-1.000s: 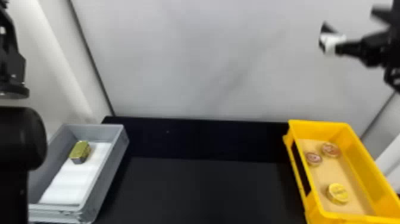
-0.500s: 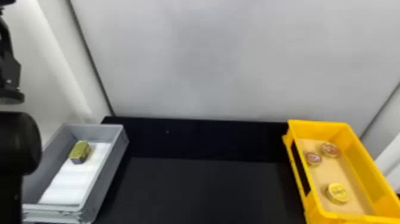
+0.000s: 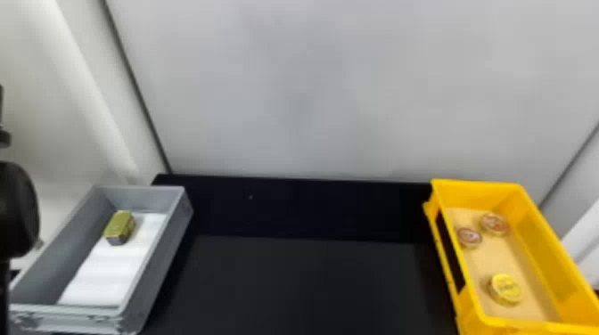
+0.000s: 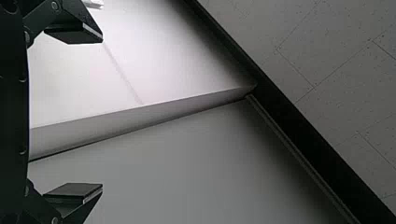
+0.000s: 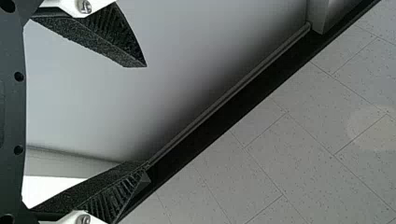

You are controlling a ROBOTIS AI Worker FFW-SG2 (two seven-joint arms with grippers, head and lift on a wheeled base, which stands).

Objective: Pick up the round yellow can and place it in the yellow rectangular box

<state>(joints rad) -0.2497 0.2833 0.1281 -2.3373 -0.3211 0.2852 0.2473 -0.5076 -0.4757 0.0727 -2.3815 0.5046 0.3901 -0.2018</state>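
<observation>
Lying inside the yellow box [image 3: 477, 193] on the robot's right, the round yellow can [image 3: 506, 288] sits toward the near end, closer to the inner long wall than the outer one. Two reddish tins [image 3: 494, 223] [image 3: 469, 238] rest farther back in the same box.

The right gripper [image 5: 146, 121] has its fingers spread well apart with nothing between them, and faces the wall and the ceiling tiles [image 5: 261, 154]. From that I judge the can to be somewhere below it, out of line with its fingers; how far down, I cannot tell. The left gripper [image 4: 102, 113] is also spread wide and empty, on an arm [image 3: 18, 209] at the head view's left edge, across the dark table [image 3: 307, 285] by the grey box [image 3: 147, 191]. The right arm is the natural one for this side.

The can is round and low, face up, so it has no long axis to match; only the box does, running from far to near. Since the can already lies where the task wants it, the placing looks done, and the next move probably calls for no grasp.
</observation>
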